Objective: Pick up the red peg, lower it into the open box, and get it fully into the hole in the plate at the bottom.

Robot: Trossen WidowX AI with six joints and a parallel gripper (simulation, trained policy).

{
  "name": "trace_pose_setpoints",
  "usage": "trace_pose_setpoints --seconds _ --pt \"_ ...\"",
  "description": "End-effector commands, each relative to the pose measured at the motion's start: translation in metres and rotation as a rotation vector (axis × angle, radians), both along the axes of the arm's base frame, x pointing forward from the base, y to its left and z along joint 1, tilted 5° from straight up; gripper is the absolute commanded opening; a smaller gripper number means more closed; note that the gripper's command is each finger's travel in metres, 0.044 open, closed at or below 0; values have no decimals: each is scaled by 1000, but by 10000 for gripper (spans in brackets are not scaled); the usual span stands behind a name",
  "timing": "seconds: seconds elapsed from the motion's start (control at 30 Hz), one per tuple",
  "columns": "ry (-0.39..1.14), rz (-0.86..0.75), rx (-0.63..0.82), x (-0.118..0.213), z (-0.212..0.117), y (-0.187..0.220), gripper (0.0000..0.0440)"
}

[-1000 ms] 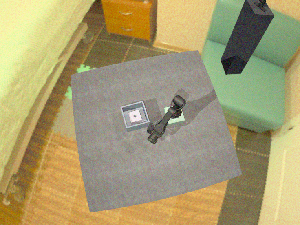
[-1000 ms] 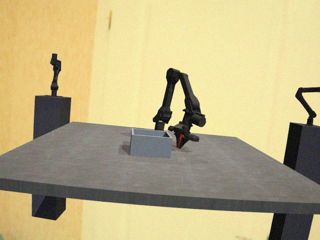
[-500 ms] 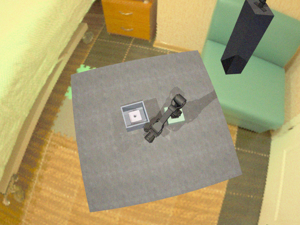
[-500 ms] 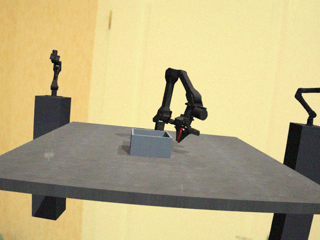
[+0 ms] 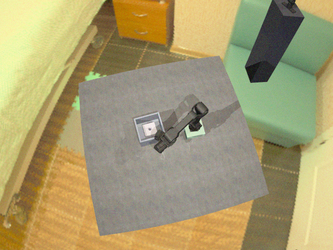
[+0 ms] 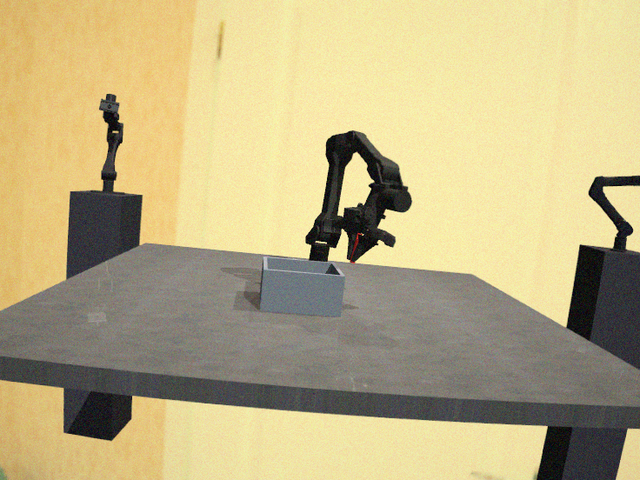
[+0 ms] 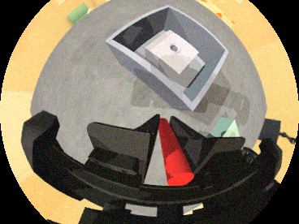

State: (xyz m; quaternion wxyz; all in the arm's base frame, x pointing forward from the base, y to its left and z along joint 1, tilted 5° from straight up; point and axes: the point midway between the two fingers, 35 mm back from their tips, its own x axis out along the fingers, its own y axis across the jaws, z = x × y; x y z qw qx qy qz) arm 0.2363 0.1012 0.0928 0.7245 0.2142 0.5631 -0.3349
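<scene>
From the top, 1 open box (image 5: pixel 139 134) (image 6: pixel 301 293) (image 7: pixel 142 78) sits on the grey table (image 5: pixel 172 188) (image 6: pixel 289 351) (image 7: pixel 77 81), left of the table's middle, with 4 blue-grey walls and 1 pale plate (image 5: pixel 146 132) (image 7: pixel 162 53) inside it; the plate has 1 hole (image 5: pixel 149 129) (image 7: pixel 174 48), and nothing stands in it. To the box's right, 1 black arm (image 5: pixel 181 123) (image 6: pixel 335 180) rises from 1 mint-green base plate (image 5: pixel 195 134) (image 7: pixel 219 127), its forearm reaching left and nearer, over the box's right near corner. In the exterior view the box stands upright on the table, its inside mostly hidden by the near wall. The claw (image 6: pixel 353 258) (image 7: pixel 164 118) hangs on the far side and to the right of the box, above the table, with 1 red peg (image 6: pixel 355 248) (image 7: pixel 175 158) showing between its fingers; the peg looks slightly tilted, though that view is small and dark, so its lean is perhaps uncertain. 2 more arms stand on 2 dark pillars, 1 at left and 1 at right. In the wrist view the claw is closed most of the way, gripping the 1 peg, which is outside the box.

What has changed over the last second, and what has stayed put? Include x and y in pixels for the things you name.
The tool (image 5: pixel 158 135) (image 6: pixel 351 259) (image 7: pixel 164 118) has risen from the table (image 5: pixel 172 193) (image 6: pixel 258 351) (image 7: pixel 77 85) and shifted toward the box (image 5: pixel 138 132) (image 6: pixel 302 291) (image 7: pixel 142 79) in the top view, carrying the red peg (image 6: pixel 355 245) (image 7: pixel 175 156). Nothing was newly grasped or let go: the peg was already in its fingers. The box and its pale plate (image 5: pixel 152 125) (image 7: pixel 176 61) stayed put.
</scene>
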Motion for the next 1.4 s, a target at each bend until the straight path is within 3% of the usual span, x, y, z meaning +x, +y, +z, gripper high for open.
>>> trace_pose_setpoints --seconds 0.0,0.57,1.2,1.27,1.37 --pt "-33 -51 -13 13 12 -16 0" --pt "-55 -163 -42 59 6 -84 0" --pt "11 -48 32 91 -41 -127 0" --pt "27 -29 44 90 -48 -127 15" --pt "54 -7 62 88 -58 -128 78"
